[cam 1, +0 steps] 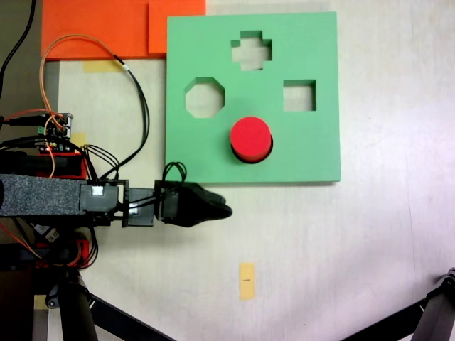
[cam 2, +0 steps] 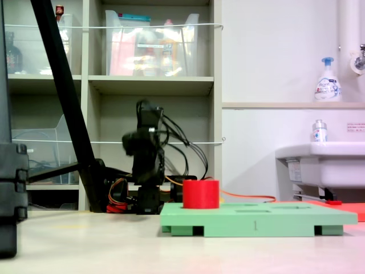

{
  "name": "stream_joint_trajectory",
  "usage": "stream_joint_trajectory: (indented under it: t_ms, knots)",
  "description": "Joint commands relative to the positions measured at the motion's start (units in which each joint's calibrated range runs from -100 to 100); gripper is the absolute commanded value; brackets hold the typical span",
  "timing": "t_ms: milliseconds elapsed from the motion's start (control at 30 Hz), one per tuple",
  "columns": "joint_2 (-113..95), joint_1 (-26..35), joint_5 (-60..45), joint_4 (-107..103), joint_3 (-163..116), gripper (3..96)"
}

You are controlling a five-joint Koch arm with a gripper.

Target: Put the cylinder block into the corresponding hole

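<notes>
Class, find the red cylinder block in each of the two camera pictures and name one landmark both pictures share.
First exterior view: the cylinder block sits in the lower middle of the green board, below the octagonal and square cutouts.
Second exterior view: the cylinder block stands upright on the board's left part.
Shared landmark: the green board.

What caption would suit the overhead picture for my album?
Red cylinder block seated in the green board's round hole, robot gripper off the board, holding nothing.
</notes>
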Motion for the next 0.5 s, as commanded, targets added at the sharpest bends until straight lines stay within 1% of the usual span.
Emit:
stream_joint_trajectory:
  t_ms: [33, 133, 267, 400, 500]
  knots:
    - [-0.96, -0.20, -5.18, 7.50, -8.50, 49.8]
    - [-0.96, 0.93, -6.25, 7.50, -21.36, 49.5]
    - [-0.96, 2.83, -6.64, 6.16, -21.36, 49.1]
    - [-0.96, 3.13, -6.59, -8.87, -21.36, 49.7]
    - [-0.96, 3.03, -5.86, -11.18, -21.36, 48.2]
